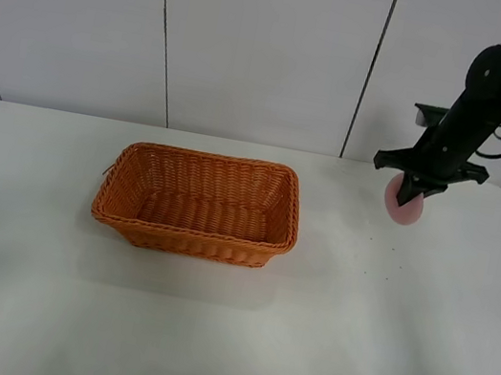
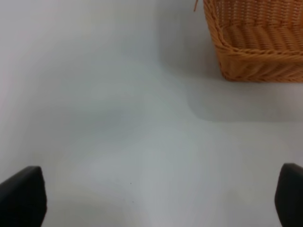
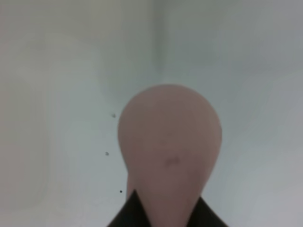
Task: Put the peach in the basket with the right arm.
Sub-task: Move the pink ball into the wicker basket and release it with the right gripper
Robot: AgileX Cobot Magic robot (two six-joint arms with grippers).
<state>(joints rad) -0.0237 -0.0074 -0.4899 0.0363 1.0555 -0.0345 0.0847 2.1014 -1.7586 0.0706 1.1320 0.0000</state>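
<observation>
While the right arm (image 1: 500,91) reaches in from 2 o'clock in the high view, the right gripper (image 1: 414,191) at its end is closed narrowly on the pink peach (image 1: 404,209), which hangs from its tips over the far right part of the white table (image 1: 350,341). The peach is well apart from the wicker basket (image 1: 194,234), toward 3 o'clock of it. The basket stands upright near the table's middle. The left gripper (image 2: 156,198) is spread wide above the table, with a corner of the basket ahead of it.
</observation>
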